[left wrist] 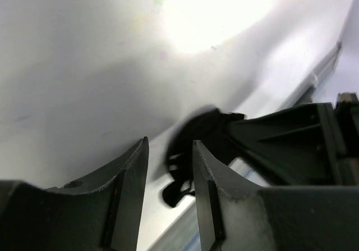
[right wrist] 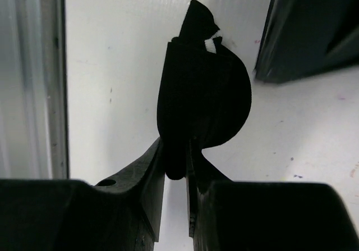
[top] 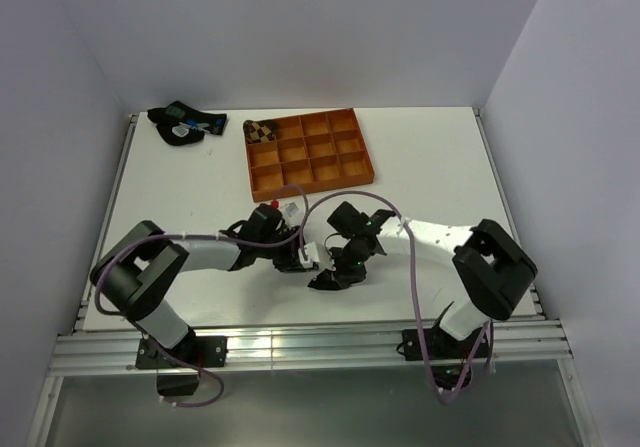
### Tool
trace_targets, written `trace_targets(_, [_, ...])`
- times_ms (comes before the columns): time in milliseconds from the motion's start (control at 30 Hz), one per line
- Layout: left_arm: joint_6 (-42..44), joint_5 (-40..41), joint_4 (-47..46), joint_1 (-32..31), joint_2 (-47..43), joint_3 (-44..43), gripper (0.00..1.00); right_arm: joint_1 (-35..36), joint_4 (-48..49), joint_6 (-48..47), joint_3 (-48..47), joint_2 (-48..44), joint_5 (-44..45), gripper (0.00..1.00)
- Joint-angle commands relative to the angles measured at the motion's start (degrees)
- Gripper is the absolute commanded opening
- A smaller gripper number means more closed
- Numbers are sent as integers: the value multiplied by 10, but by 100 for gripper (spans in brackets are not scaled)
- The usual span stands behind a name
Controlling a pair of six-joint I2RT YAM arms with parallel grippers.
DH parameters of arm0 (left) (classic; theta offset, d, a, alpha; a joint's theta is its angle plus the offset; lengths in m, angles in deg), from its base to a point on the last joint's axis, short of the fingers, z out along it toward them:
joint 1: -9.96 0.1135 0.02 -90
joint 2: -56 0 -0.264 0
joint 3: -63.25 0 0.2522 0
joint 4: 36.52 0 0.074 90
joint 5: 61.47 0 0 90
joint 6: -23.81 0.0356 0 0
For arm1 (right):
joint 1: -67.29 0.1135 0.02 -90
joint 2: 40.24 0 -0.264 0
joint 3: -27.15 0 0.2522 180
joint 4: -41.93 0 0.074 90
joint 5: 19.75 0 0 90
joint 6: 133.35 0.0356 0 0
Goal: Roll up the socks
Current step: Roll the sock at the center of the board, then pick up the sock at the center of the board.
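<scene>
Black ankle sock (right wrist: 205, 94) is lying folded near the counter's (right wrist: 112, 65) front edge, the right end effector (right wrist: 175, 150) clamping one end, probably to anchor the roll. Left end effector (left wrist: 170, 144) is hovering beside it, parted and empty.

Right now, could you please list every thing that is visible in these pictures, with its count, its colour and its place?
argyle sock: one, brown and black, in the far left corner compartment of the tray
black ankle sock: one, black with a white stripe, on the table near the front edge, between the two grippers
dark sock bundle: one, dark with blue and white marks, far left corner of the table, outside the tray
tray: one, orange, divided into compartments, far middle of the table
table: one, white, under everything
left gripper: one, black, open, beside the black ankle sock
right gripper: one, black, shut on the black ankle sock
</scene>
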Motion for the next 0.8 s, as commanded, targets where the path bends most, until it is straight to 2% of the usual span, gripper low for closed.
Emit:
trace_targets(0, [-27,124,-48,2,-59,47,43,-34,-109,-28,-52,45,-60,18])
trace_targets(200, [-36,180,-105,-7,-163,135,43,-88,-236,-67,-145,135,-114,18])
trace_targets(300, [-43,235,-135,-38,-231,187,45,-113,-273,-79,-194,179,-132,18])
trace_targets(400, [-38,262,-152,-63,-258,203,46,-127,-284,-72,-214,215,-133,18])
trace_targets(467, [-16,274,-131,-97,-268,191,47,-133,-291,-65,-228,230,-127,18])
trace_targets(500, [-10,308,-113,-108,-266,180,47,-134,-291,-63,-231,241,-124,18])
trace_targets(700, [51,397,-39,-194,-225,98,49,-136,-275,-35,-236,269,-105,18])
trace_targets(767, [49,404,-16,-215,-201,71,50,-136,-270,-28,-234,272,-100,18])
